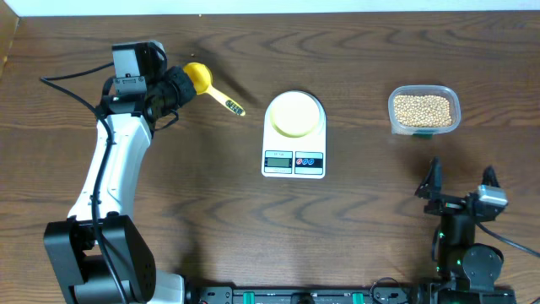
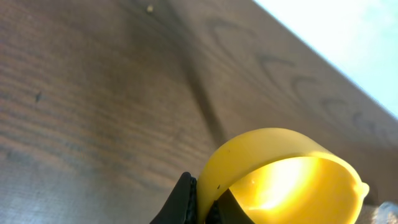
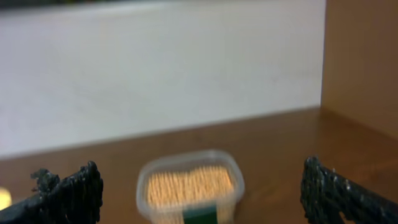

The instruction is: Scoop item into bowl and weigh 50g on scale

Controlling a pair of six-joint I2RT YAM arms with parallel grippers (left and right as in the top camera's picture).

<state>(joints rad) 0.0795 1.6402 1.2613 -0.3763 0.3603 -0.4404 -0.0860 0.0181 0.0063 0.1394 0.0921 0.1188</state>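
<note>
The left pincer (image 1: 187, 82) is clenched on the round cup of one yellow scoop (image 1: 201, 78). In the left wrist view a black finger (image 2: 185, 200) presses the cup's outer wall, and the cup looks empty. The scoop's long axis runs slantwise. Its handle (image 1: 226, 101) points away from this pincer, towards the scale and the robot's side of the surface (image 1: 194, 186).

To that pincer's right, past the handle tip, stands one white scale (image 1: 293, 160), its display end towards the robot. One pale yellow-green bowl (image 1: 295, 112) sits on its platform. The scale and bowl stand between the left pincer and one clear tub (image 1: 456, 110).

The right pincer (image 1: 461, 179) is released, fingers spread wide. The tub stands straight ahead of it, apart from its fingers, and holds the beans (image 1: 423, 108), too many to count. A green label shows on the tub's near wall.
</note>
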